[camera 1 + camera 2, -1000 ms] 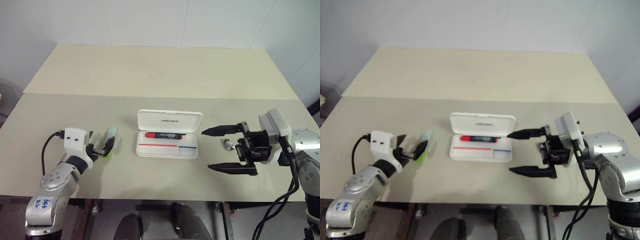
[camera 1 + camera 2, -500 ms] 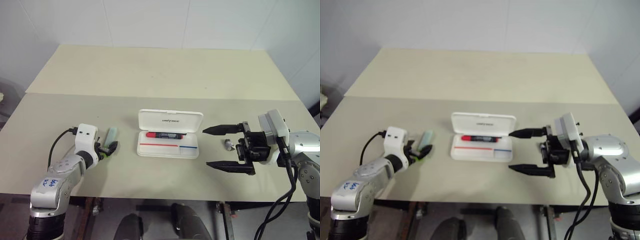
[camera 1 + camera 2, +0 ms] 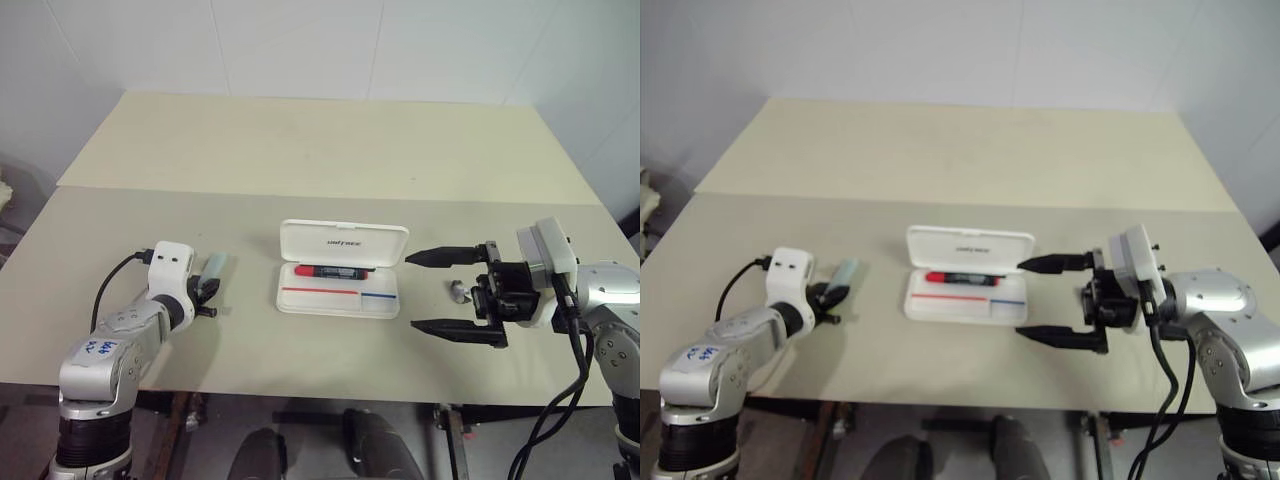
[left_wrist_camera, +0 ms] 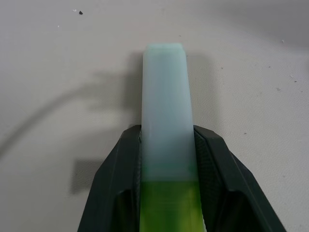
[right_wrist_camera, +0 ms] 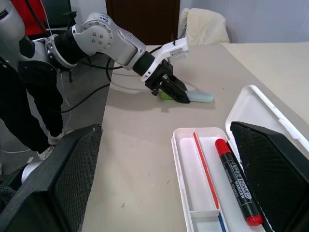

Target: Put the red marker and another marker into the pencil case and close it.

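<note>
Table (image 3: 300,150): beige, in two slabs with a seam running across behind the work area.

Pencil case (image 3: 345,243): white, hinged, lying open near the middle of the front slab, lid tipped back toward the seam. Red marker (image 3: 330,271) already lying in the tray, along its rear edge.

Right gripper (image 3: 450,290): held off the table beside the case's right end, pointing toward it, fingers spread wide, nothing between them. Small grey stub (image 3: 458,291) resting on the table between the spread fingers, as seen from the head camera — not gripped.

Left gripper (image 3: 208,297): low over the table toward the left front edge, fingers pressed against both flanks of the green highlighter (image 3: 212,268), which lies on the table pointing away from the front edge.

Step in hand, as judged: pickup of the second marker; red marker done, lid not yet shut. Next move calls for a firm pinch, a clean lift, a carry rightward to the open tray and a release lengthwise beside the red marker.

Left wrist view: fingers (image 4: 118,179) flush against the highlighter at the junction of mint cap and green barrel — contact the head views leave unclear. Right wrist view: tray divider with red and blue lines, and a person in dark clothing standing beyond the left table edge.
</note>
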Controlling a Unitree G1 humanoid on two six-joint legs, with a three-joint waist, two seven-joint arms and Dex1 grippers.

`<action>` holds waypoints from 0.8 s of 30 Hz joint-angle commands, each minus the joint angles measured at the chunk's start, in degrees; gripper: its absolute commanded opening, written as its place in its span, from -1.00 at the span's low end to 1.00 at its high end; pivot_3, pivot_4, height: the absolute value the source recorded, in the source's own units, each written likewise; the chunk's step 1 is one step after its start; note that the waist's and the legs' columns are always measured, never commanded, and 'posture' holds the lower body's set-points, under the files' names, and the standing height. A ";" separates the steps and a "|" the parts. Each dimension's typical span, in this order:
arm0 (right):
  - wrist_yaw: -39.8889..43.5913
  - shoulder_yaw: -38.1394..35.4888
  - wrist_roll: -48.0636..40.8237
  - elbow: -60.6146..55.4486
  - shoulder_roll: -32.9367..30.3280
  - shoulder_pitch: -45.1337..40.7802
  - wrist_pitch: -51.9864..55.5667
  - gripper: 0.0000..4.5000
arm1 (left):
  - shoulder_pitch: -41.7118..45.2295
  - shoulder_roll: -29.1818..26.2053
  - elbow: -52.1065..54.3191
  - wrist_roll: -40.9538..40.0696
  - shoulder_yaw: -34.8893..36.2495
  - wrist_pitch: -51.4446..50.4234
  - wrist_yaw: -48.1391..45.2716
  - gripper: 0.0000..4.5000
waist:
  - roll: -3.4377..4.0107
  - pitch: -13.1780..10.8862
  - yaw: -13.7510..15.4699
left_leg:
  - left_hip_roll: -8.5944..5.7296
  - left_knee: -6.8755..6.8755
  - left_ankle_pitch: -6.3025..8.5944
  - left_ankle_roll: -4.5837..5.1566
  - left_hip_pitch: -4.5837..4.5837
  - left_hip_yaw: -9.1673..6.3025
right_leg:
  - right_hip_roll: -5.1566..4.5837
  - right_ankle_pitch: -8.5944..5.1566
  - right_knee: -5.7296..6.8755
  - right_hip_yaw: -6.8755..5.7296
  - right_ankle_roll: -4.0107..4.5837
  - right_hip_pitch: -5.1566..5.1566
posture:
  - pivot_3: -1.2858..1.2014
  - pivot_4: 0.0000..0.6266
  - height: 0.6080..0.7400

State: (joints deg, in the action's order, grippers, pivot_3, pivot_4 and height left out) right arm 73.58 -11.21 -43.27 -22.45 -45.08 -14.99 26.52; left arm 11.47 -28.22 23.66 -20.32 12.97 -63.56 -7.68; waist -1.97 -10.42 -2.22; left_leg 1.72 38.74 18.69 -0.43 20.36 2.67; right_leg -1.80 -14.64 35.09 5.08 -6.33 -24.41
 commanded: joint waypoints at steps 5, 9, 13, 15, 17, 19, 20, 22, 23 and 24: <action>-2.02 -1.31 -2.26 -1.95 0.66 0.13 -0.57 1.00 | 2.36 -6.82 -6.17 5.11 2.22 27.21 -9.53 -0.51 | -0.11 -0.07 0.32 | 0.09 -0.05 0.00 -0.01 0.07 0.00 | -0.07 -0.28 -0.04 -0.03 0.63 -0.09 | 0.03 -0.52 1.00; -2.24 -2.46 -3.09 -1.18 1.10 1.77 -1.17 1.00 | 4.67 -11.76 -8.74 5.04 1.94 39.80 -18.89 -0.51 | -0.12 -0.08 0.62 | 0.00 -0.50 -0.04 -0.07 0.07 0.02 | -0.56 -0.28 -0.31 -0.13 0.63 -0.13 | 0.03 -0.52 1.00; -3.44 -4.48 -5.21 -0.99 1.86 3.99 -0.93 1.00 | 7.23 -13.74 -6.61 0.59 1.48 45.55 -27.94 -0.51 | -0.10 -0.08 0.75 | -0.02 -0.76 0.05 -0.09 0.20 -0.04 | -0.70 -0.14 -0.59 -0.35 0.36 -0.17 | 0.03 -0.52 1.00; -2.90 -5.11 -5.76 -1.00 2.11 5.01 -1.64 1.00 | 7.94 -14.26 -5.72 -1.43 0.76 46.13 -31.88 -0.51 | -0.10 -0.08 0.74 | 0.01 -0.77 0.12 -0.06 0.38 -0.07 | -0.72 -0.11 -0.58 -0.47 0.30 -0.25 | 0.03 -0.52 1.00; -2.51 -5.95 -6.44 -1.42 2.22 6.11 -1.96 1.00 | 9.17 -15.15 -5.34 -2.55 -1.24 45.92 -35.85 -0.51 | -0.10 -0.08 0.76 | 0.03 -0.74 0.19 -0.03 0.63 -0.13 | -0.83 -0.10 -0.60 -0.88 0.29 -0.44 | 0.03 -0.52 1.00; -2.11 -6.96 -6.87 -1.33 2.13 7.15 -2.50 1.00 | 10.76 -15.28 -5.65 -3.23 -3.40 46.22 -39.17 -0.51 | -0.10 -0.08 0.77 | 0.02 -0.69 0.19 -0.04 0.89 -0.17 | -0.91 -0.08 -0.59 -1.28 0.26 -0.66 | 0.03 -0.52 1.00; -2.05 -7.30 -6.98 -1.15 2.10 7.48 -2.82 1.00 | 11.44 -15.01 -6.07 -3.62 -4.01 46.94 -40.47 -0.51 | -0.07 -0.10 0.78 | 0.04 -0.69 0.19 -0.05 0.89 -0.18 | -0.91 -0.08 -0.59 -1.41 0.26 -0.67 | 0.03 -0.52 1.00; -1.31 -8.42 -6.78 -0.40 1.97 8.80 -3.71 1.00 | 13.26 -13.87 -6.59 -4.33 -5.76 47.84 -42.69 -0.51 | -0.06 -0.11 0.81 | 0.04 -0.67 0.17 -0.07 0.89 -0.18 | -0.84 -0.08 -0.56 -1.54 0.25 -0.67 | 0.03 -0.52 1.00; -0.62 -8.89 -6.49 -0.08 1.79 9.61 -4.24 1.00 | 14.07 -13.37 -6.78 -4.63 -6.65 48.35 -43.90 -0.51 | -0.06 -0.11 0.84 | 0.05 -0.64 0.17 -0.08 0.88 -0.20 | -0.80 -0.08 -0.53 -1.58 0.25 -0.65 | 0.03 -0.52 1.00; 0.09 -9.37 -6.04 0.28 1.51 10.59 -4.76 1.00 | 14.88 -12.77 -6.87 -4.87 -7.76 48.93 -45.18 -0.51 | -0.06 -0.11 0.92 | 0.05 -0.61 0.16 -0.09 0.87 -0.23 | -0.70 -0.09 -0.49 -1.61 0.25 -0.63 | 0.03 -0.52 1.00</action>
State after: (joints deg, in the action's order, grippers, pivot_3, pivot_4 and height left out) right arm 72.31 -18.41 -48.76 -22.21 -42.95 -5.33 23.36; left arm 24.95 -41.31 15.46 -23.57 6.14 -16.60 -50.78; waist -2.03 -10.53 -1.30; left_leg 1.74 38.16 18.84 -0.51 21.22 2.44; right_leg -2.42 -14.72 34.64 3.46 -6.08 -25.03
